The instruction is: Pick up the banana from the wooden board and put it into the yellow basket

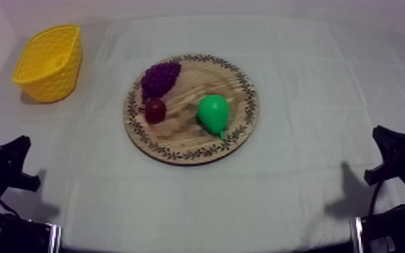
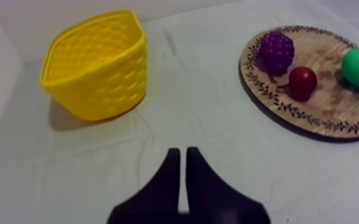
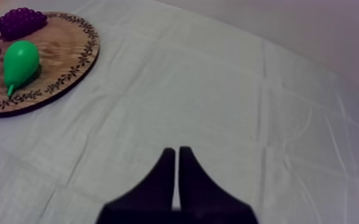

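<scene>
The round wooden board [image 1: 235,84] lies mid-table and carries a bunch of purple grapes [image 1: 160,77], a small red fruit [image 1: 155,110] and a green pear [image 1: 213,113]. The yellow basket [image 1: 49,62] stands at the far left; its wall hides most of its inside. My left gripper [image 2: 182,152] is shut on nothing, well above the cloth, pointing between the basket [image 2: 95,68] and the board [image 2: 331,122]. My right gripper [image 3: 177,150] is also shut on nothing, over bare cloth to the right of the board [image 3: 68,65]. Both arms [image 1: 3,175] [image 1: 400,161] sit at the table's sides.
Grey-white cloth [image 1: 313,195] covers the table, with wide free room in front of the board and at the right. A pale wall rises behind the basket at the far left.
</scene>
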{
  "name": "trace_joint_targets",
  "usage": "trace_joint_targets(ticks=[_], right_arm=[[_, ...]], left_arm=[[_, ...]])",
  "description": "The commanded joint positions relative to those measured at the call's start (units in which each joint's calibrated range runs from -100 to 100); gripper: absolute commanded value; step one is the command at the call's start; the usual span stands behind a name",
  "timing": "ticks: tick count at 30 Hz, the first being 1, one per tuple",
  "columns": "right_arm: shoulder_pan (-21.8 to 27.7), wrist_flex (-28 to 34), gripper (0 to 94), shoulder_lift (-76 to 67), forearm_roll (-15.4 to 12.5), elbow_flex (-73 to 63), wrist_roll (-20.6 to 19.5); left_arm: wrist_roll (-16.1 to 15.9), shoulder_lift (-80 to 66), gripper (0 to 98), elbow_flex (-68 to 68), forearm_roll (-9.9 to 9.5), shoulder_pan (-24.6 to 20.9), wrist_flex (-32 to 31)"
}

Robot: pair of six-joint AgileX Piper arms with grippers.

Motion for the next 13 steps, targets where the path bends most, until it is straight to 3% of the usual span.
trace_joint_targets(ticks=[1,6,9,13], right_arm=[[0.0,-0.1,0.4,0.0,0.0,0.0,0.2],[0.0,-0.1,0.4,0.0,0.0,0.0,0.2],[0.0,-0.1,0.4,0.0,0.0,0.0,0.2],[0.0,-0.1,0.4,0.0,0.0,0.0,0.2]], left_arm=[[3.0,-0.1,1.0,0.1,-0.21,-0.1,0.0],[5.5,-0.2,0.2,0.2,-0.37,-0.3,-0.2],[9.0,-0.2,0.1,2.4,-0.15,-0.3,-7.9],[11.9,-0.2,0.1,3.5,-0.07,-0.3,-12.2]])
